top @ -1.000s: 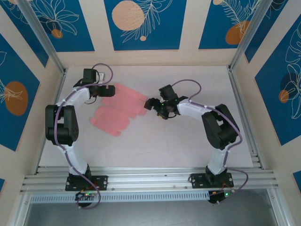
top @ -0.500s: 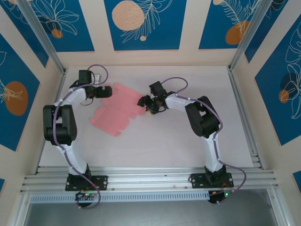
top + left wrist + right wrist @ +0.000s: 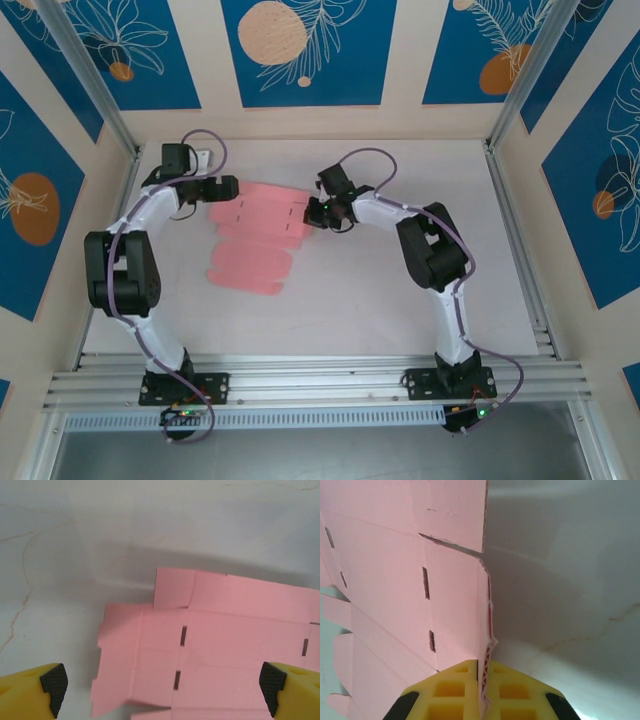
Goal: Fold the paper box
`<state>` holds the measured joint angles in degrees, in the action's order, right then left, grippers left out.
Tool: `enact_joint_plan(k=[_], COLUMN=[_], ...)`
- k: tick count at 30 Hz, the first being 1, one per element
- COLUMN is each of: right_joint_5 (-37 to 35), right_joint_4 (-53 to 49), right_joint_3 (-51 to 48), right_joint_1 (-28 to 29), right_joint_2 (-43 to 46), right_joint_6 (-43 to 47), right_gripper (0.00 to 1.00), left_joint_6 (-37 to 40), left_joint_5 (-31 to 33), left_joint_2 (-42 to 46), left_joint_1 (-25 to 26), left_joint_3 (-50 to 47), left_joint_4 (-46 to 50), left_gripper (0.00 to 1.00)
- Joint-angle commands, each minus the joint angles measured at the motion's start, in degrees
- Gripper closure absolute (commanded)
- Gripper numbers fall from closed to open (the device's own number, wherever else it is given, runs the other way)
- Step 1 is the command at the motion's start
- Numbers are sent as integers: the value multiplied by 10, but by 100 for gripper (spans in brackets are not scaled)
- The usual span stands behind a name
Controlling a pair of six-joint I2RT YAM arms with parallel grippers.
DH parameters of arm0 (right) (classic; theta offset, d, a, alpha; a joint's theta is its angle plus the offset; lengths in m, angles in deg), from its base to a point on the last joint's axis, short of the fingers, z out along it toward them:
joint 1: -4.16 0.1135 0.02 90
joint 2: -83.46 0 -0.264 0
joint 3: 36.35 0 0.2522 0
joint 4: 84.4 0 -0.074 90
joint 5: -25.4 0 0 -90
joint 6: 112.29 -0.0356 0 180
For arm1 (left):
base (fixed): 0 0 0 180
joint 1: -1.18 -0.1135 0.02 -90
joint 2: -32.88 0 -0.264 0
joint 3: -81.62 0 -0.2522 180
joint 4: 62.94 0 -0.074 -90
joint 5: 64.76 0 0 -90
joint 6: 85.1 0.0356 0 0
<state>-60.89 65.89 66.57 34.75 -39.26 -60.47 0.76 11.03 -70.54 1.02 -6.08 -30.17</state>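
Lab robot cell: aluminium rails (image 3: 330, 381), printed wall panels (image 3: 345, 60) enclosing table (image 3: 350, 305).

Salmon-pink thin card cut-out sheet, the paper box (image 3: 258, 235) (image 3: 220, 645) (image 3: 385, 590): unfolded, unmarked, tabbed outline. Scored panel lines and short dark slots are visible. It lies on the white table (image 3: 400, 290), left of centre, with rounded tabs at the near end. It is mostly flat. The right edge is raised and pinched between the closed fingers of the right gripper (image 3: 315, 212) (image 3: 482, 667).

Bright, even overhead light, no glare. Top view is sharp. In the right wrist view the lifted paper box (image 3: 395, 580) casts a broad grey shadow at centre-right, and the fingers (image 3: 452, 692) are slightly soft at the bottom edge.
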Motion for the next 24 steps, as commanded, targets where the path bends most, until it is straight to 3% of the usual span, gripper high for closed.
enact_joint_plan(k=[1,7,11,17,20,24], right_joint_5=[8,119,170,243,267,287], right_joint_4=[-14,-3,-15,-18,-34,-50], right_joint_3=[-27,-87,-104,-123,-117,-117], right_joint_1=[-26,-81,-105,-143,-153,-152], right_joint_2=[100,196,226,253,261,279], right_joint_6=[153,271,335,387,407,430], right_gripper=[100,100,100,100,100,100], left_joint_6=[5,58,136,265,370,441], left_joint_5=[-54,-221,-287,-327,-322,-337], left_joint_2=[33,51,55,38,5,-49], left_joint_1=[-6,2,22,52,72,85], left_joint_3=[23,37,55,113,168,244], left_joint_4=[10,-2,10,18,66,136], left_gripper=[0,2,4,2,0,4])
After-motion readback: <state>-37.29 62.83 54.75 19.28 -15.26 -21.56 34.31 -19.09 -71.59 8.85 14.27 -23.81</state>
